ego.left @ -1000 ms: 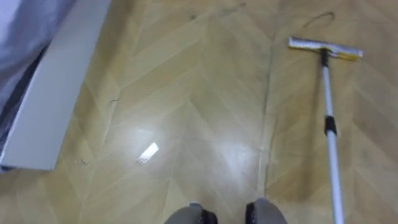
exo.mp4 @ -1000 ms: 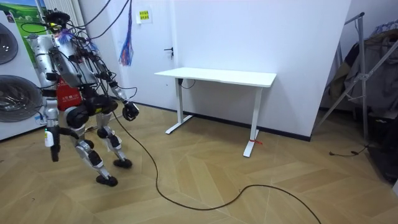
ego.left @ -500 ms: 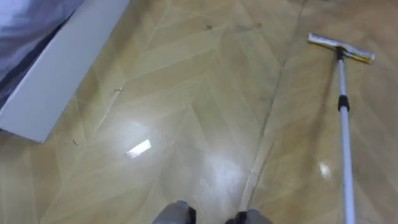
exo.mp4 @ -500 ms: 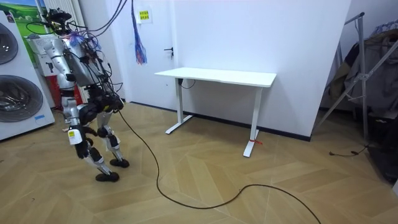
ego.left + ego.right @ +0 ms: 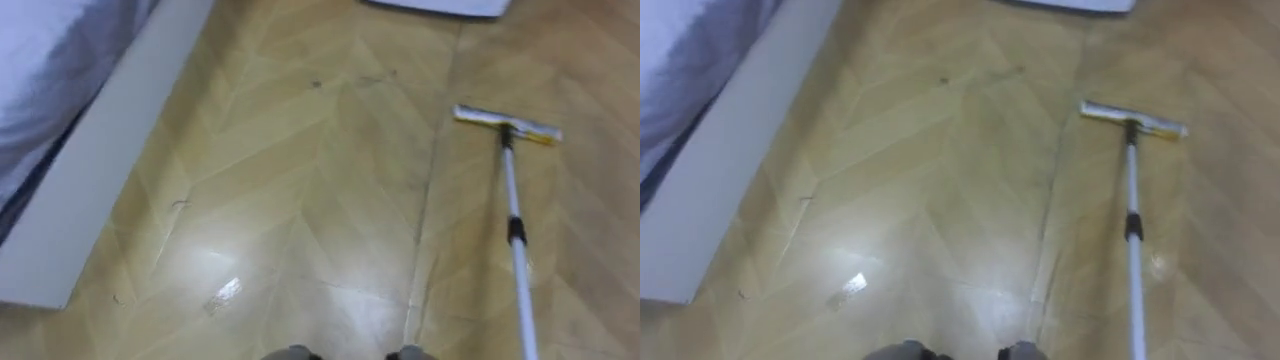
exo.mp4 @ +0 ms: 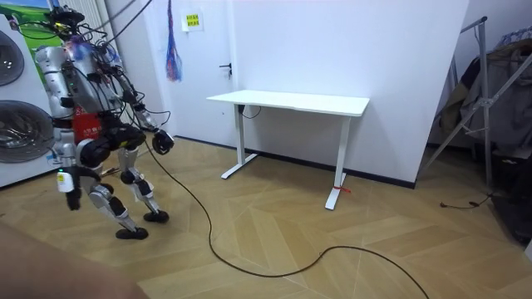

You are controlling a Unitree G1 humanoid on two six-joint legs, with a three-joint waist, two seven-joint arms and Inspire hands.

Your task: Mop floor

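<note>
A mop lies flat on the wooden floor, ahead of me and to my right. Its flat white and yellow head points away from me, and its pale pole runs back toward my right side. Nothing touches it. In the room view I stand leaning forward near the washing machines. My left hand hangs low at the room view's left, and my right hand is held out at hip height. Neither hand holds anything that I can make out.
A long white panel with pale cloth above it runs along my left. A small white scrap lies on the floor ahead. The room view has washing machines, a white desk and a clothes rack.
In the room view I have stepped a little toward its left and my arms have swung. The eye view has shifted with my walk; the mop lies as before.
</note>
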